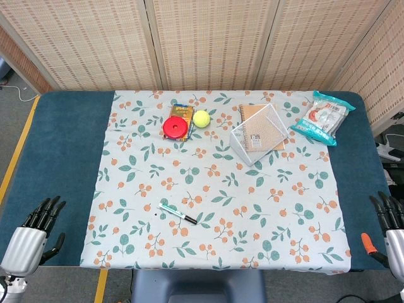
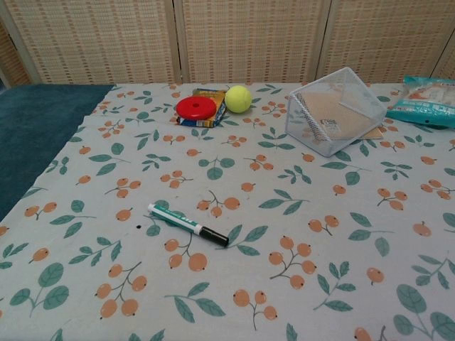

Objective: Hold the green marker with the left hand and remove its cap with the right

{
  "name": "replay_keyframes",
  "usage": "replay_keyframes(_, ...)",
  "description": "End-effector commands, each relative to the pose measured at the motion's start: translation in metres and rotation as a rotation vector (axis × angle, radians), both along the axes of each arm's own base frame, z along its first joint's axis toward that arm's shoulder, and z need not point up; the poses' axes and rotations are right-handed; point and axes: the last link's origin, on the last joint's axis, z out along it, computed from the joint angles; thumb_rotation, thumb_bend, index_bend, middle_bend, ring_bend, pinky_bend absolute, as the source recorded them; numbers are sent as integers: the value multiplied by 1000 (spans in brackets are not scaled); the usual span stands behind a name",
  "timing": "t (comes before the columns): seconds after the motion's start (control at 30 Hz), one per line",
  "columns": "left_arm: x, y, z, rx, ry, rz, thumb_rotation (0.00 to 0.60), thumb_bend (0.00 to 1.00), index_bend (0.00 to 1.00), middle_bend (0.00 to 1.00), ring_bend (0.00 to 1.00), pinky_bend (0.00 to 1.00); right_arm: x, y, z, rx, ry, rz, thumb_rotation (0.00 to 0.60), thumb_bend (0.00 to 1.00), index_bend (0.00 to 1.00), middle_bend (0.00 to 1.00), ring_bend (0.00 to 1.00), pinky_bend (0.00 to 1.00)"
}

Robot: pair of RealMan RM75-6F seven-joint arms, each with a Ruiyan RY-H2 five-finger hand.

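Bright, even overhead light; shadows are soft and short, both views are sharp, with no glare.

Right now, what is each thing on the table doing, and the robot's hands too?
green marker: lying flat on the cloth, cap on, nothing holding it.
left hand: open, resting at the table's near edge, holding nothing.
right hand: open at the near edge, holding nothing.
mesh basket: tipped on its side.
tennis ball: sitting beside the red disc.
snack bag: lying flat.

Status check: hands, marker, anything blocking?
Left hand and right hand open, at table edges. Green marker flat on cloth, capped, untouched. Nothing near it.
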Motion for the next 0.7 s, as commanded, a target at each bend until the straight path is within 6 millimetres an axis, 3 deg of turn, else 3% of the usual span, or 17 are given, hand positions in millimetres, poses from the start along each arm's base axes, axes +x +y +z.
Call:
replay_keyframes(0.03, 8, 0, -12, -30, -7, -41, 600, 460, 51, 7, 51, 270, 0, -1, -4, 18, 0, 0, 600, 272, 0, 0, 0, 0)
replay_keyframes(0.17, 30, 8, -43, -123, 35, -155, 600, 461, 78, 62, 329, 506, 1, -2, -10, 41, 6, 2, 600, 271, 0, 0, 0, 0)
replay_keyframes(0.27, 34, 10, -48, -135, 40, -168, 600, 462, 101, 102, 477, 632, 1, -2, -11, 41, 6, 1, 600, 271, 0, 0, 0, 0)
replay_keyframes(0.33, 50, 22, -68, -202, 68, -229, 600, 467, 149, 160, 593, 742, 1, -4, -13, 45, 8, 3, 600, 271, 0, 0, 0, 0)
replay_keyframes(0.37, 71, 47, -94, -249, 145, -312, 600, 469, 168, 181, 618, 766, 2, -6, -17, 59, 4, 7, 600, 271, 0, 0, 0, 0)
replay_keyframes(0.47, 86, 73, -119, -278, 221, -321, 600, 469, 187, 203, 652, 779, 2, -8, -21, 76, 8, 5, 600, 271, 0, 0, 0, 0)
replay_keyframes(0.7, 100, 98, -154, -334, 303, -313, 600, 459, 180, 132, 709, 802, -2, -9, -25, 105, 3, -18, 600, 271, 0, 0, 0, 0)
